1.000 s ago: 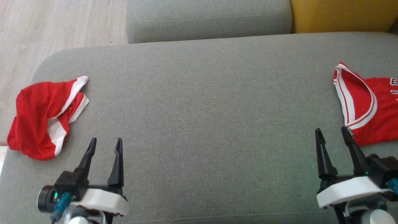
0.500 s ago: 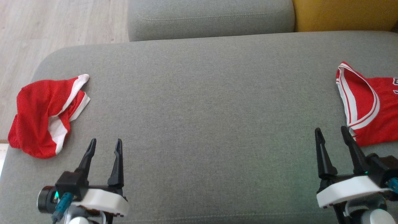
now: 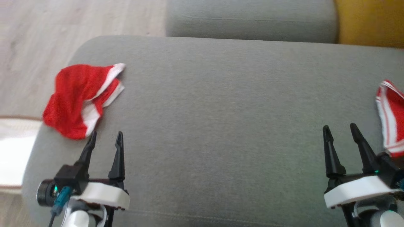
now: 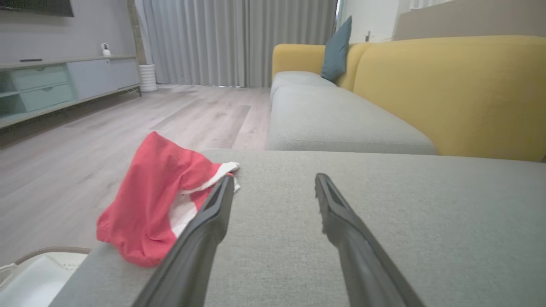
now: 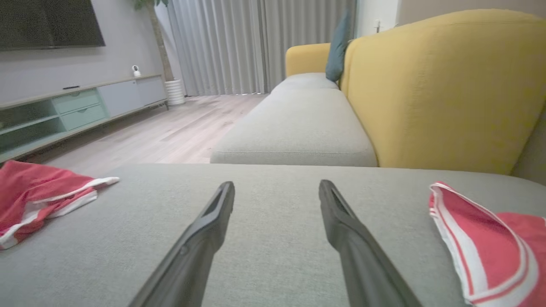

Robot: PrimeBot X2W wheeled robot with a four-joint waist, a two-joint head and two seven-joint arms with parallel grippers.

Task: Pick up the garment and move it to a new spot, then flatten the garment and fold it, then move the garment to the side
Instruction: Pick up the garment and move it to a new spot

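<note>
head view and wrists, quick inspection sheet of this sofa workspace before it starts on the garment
surface: grey sofa cushion, flat, bare across the middle
job's things: crumpled red garment at the cushion's left end, not held
clutter: red jersey with white trim at the right end
grippers: left gripper open, close to the garment; right gripper open, beside the jersey; both hold nothing
cables: teal lead at the left wrist, apart from the cloth
surroundings: wood floor, yellow backrest, teal pillow, grey curtains, white basket beside the sofa
</note>
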